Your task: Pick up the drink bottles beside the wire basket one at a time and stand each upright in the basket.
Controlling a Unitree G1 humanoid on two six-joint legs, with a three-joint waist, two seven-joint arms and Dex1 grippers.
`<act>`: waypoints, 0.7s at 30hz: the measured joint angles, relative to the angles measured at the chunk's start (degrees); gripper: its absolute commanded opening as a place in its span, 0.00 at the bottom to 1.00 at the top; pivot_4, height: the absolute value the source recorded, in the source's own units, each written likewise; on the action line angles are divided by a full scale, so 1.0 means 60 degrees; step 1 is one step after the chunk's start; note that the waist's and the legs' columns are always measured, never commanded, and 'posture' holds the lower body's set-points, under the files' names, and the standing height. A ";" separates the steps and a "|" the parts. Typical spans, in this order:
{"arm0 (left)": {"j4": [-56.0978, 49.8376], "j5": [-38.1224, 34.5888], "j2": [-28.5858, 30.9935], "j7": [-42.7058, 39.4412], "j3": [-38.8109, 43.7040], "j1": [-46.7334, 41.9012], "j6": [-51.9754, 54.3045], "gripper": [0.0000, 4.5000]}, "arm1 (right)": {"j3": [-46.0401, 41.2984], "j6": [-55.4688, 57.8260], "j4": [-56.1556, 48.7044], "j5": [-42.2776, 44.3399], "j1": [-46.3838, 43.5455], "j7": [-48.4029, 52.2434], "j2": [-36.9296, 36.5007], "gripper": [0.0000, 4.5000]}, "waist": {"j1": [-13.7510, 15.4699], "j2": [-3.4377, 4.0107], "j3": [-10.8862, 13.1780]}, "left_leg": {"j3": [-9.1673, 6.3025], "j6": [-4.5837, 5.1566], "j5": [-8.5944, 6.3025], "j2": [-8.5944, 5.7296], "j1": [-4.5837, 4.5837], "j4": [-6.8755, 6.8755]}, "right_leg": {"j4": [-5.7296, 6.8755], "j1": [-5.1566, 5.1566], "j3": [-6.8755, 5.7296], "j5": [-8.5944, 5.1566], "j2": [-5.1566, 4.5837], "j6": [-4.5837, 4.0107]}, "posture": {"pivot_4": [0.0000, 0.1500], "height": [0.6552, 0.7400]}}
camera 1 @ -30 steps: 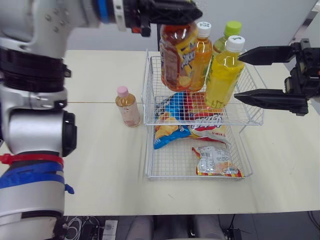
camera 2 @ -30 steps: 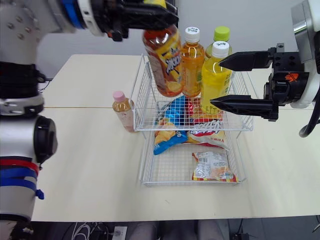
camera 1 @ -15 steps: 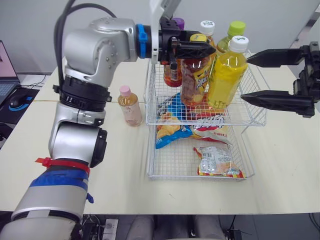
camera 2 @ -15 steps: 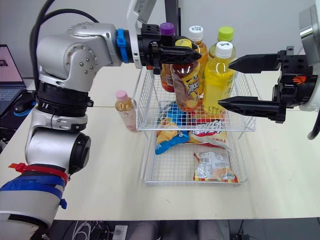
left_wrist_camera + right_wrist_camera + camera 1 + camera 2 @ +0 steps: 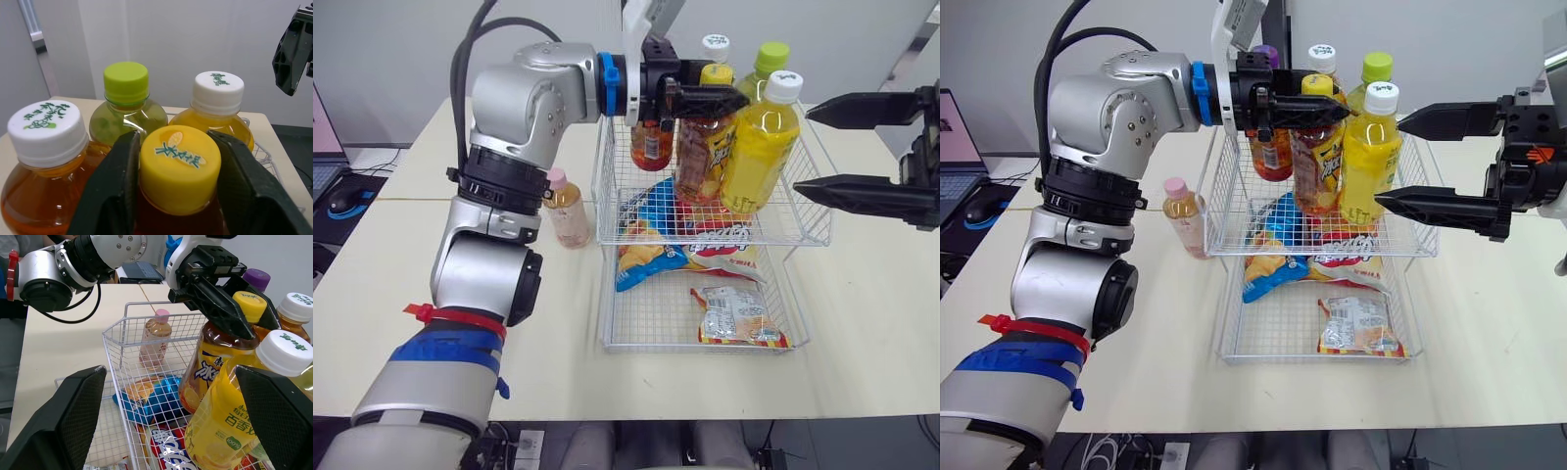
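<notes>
Main risk: the dark amber plastic bottle with the yellow cap tips when you release. It's down inside the upper white wire basket, roughly upright with a slight lean, but I can't tell whether its base is seated on the mesh. Let go early and it falls into its neighbours.

It's packed tight. The yellow bottle with the white cap and the red bottle with the purple cap sit just beside it, with 2 more behind: a white-capped orange one and a green-capped one. Fingers spreading could clip those caps.

Left gripper is opening around the neck just under the yellow cap, arm reaching in level across the basket top. Right gripper hangs at the basket's right side, fingers spread wide and empty, tips close to the yellow bottle — a nudge there topples it.

The small pink-capped bottle stands on the beige table just left of the basket, not yet picked.
</notes>
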 measured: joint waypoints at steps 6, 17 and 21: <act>-0.0195 -0.0160 0.0178 -0.0410 0.0275 -0.0370 0.0275 1.00 | -0.0036 0.0000 0.0003 -0.0007 0.0062 -0.0107 -0.0066 1.00 | -0.0005 0.0000 0.0000 | -0.0003 0.0000 0.0000 0.0001 0.0001 -0.0001 | 0.0001 0.0000 0.0000 0.0000 0.0001 0.0000 | 1.00 1.00; -0.1060 -0.0380 0.0930 -0.0412 0.0774 -0.0517 0.0440 1.00 | -0.0093 -0.0119 0.0025 -0.0140 0.0201 -0.0168 -0.0117 1.00 | -0.0007 0.0000 0.0000 | -0.0020 -0.0001 0.0000 0.0002 0.0001 -0.0001 | 0.0000 0.0000 0.0001 0.0000 0.0001 0.0000 | 1.00 1.00; -0.1528 -0.0441 0.1298 -0.0043 0.1301 -0.0578 0.0464 1.00 | -0.0093 -0.0300 0.0087 -0.0414 0.0201 -0.0139 -0.0270 1.00 | -0.0018 0.0001 0.0000 | -0.0020 -0.0001 0.0000 0.0003 0.0003 0.0000 | 0.0001 -0.0002 0.0003 0.0000 0.0001 0.0000 | 1.00 1.00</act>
